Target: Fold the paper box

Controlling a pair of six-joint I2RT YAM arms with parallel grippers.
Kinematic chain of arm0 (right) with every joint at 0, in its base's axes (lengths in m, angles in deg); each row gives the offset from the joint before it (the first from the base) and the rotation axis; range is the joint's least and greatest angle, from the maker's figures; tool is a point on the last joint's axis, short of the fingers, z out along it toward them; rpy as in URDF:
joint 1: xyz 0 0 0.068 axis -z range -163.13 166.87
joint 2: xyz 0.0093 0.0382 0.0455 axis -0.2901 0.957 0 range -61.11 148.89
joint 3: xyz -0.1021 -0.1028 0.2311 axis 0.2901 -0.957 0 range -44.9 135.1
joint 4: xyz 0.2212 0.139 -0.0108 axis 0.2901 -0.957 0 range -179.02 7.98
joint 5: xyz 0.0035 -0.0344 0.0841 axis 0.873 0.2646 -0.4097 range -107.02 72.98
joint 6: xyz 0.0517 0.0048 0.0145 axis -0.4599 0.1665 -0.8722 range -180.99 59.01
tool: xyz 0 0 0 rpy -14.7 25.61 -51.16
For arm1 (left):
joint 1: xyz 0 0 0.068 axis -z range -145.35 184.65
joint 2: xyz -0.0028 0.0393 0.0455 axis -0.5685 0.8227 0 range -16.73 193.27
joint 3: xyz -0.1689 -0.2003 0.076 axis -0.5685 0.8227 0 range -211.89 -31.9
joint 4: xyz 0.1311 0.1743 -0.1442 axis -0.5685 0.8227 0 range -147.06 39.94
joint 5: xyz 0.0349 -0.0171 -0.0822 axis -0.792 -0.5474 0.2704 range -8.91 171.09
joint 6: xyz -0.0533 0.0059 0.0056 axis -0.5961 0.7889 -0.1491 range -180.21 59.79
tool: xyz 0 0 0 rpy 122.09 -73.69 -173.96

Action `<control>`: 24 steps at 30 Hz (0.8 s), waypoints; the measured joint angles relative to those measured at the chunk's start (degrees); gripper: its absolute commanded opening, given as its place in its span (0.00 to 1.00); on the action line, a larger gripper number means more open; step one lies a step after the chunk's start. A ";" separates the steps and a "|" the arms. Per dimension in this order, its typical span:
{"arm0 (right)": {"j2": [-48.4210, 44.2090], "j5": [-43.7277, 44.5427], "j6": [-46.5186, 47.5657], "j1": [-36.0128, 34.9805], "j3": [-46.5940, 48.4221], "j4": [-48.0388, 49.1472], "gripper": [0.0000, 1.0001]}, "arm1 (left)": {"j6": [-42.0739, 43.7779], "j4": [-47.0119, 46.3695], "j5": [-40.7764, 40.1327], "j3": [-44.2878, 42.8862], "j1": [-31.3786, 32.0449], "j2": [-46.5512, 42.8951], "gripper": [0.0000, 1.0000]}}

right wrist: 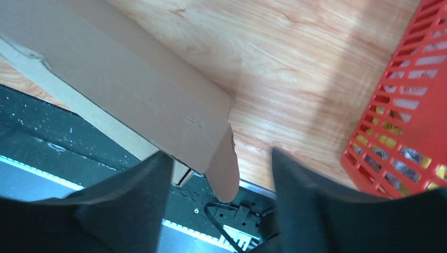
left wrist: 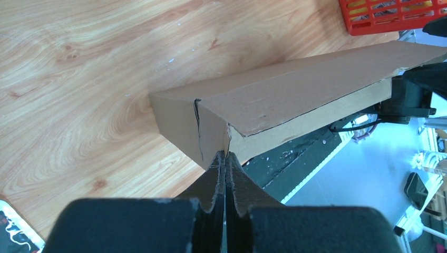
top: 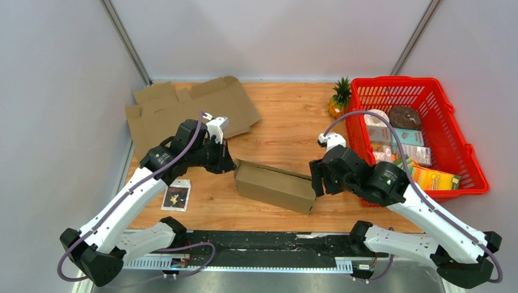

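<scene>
The paper box (top: 275, 185) is a long brown cardboard carton lying slantwise at the middle of the table. My left gripper (top: 231, 165) is at its left end. In the left wrist view the fingers (left wrist: 217, 174) are pressed together, pinching a thin cardboard edge at the box's end corner (left wrist: 211, 126). My right gripper (top: 316, 180) is at the box's right end with its jaws apart. In the right wrist view a rounded tab flap (right wrist: 224, 168) of the box (right wrist: 121, 79) hangs between the two dark fingers (right wrist: 158, 179), and neither finger clamps it.
A flat unfolded cardboard sheet (top: 189, 107) lies at the back left. A red basket (top: 473, 165) with packaged goods stands at the right, with a small pineapple (top: 339, 101) beside it. A small printed packet (top: 177, 195) lies under the left arm. The black rail (top: 262, 241) runs along the near edge.
</scene>
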 measured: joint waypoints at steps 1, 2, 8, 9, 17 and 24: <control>-0.48 0.09 -0.37 0.00 -0.31 -0.68 0.57 | 0.02 0.00 -0.02 -0.07 0.00 0.13 0.00; -0.81 0.02 -0.79 0.00 -0.55 -1.29 0.46 | 0.02 0.02 -0.02 -0.22 0.00 0.33 0.00; -2.54 -2.49 -2.19 0.00 -0.61 -4.13 0.22 | 0.00 0.22 0.11 -0.87 0.00 1.29 0.00; -2.93 -2.78 -2.29 0.00 -0.74 -4.13 0.19 | 0.00 0.22 0.17 -0.87 0.00 1.31 0.00; -2.97 -6.34 -3.45 0.00 -0.13 -4.13 0.00 | -0.02 0.22 0.57 -0.87 -0.02 1.36 0.00; -0.63 -8.74 -7.50 0.04 3.39 -4.57 0.00 | -0.15 0.26 0.50 -0.87 -0.07 1.33 0.00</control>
